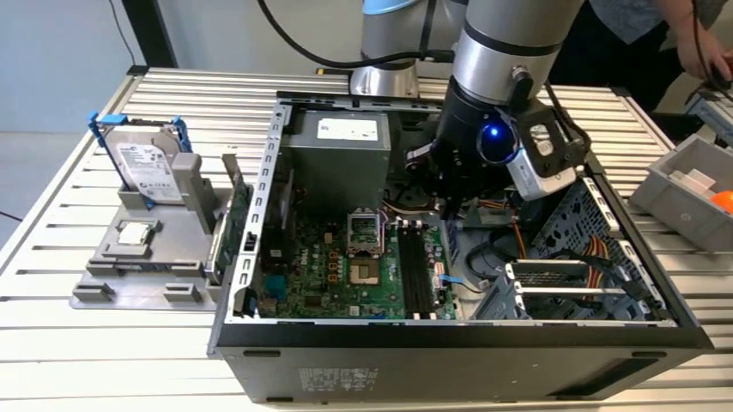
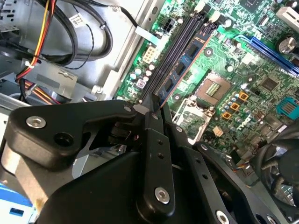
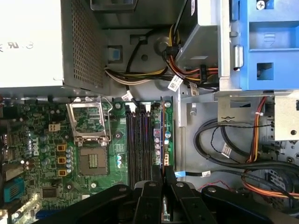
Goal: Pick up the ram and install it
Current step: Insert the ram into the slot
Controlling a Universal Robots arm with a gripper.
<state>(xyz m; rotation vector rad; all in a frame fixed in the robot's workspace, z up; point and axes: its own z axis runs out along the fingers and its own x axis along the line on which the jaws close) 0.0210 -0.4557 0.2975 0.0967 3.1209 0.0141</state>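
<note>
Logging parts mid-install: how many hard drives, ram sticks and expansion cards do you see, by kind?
hard drive: 1, upright on the grey stand
ram: 1, held in the gripper at the motherboard
expansion card: 1, upright between stand and case
Total: 3

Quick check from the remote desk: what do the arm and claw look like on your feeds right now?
In the exterior view the arm is a silver-grey tube with a black wrist section carrying a glowing blue light and a white-and-black box mounted on its side. A black cable loops behind it. In the second wrist view the claw is matte black, with angular linkage plates pinned by silver screws.
</note>
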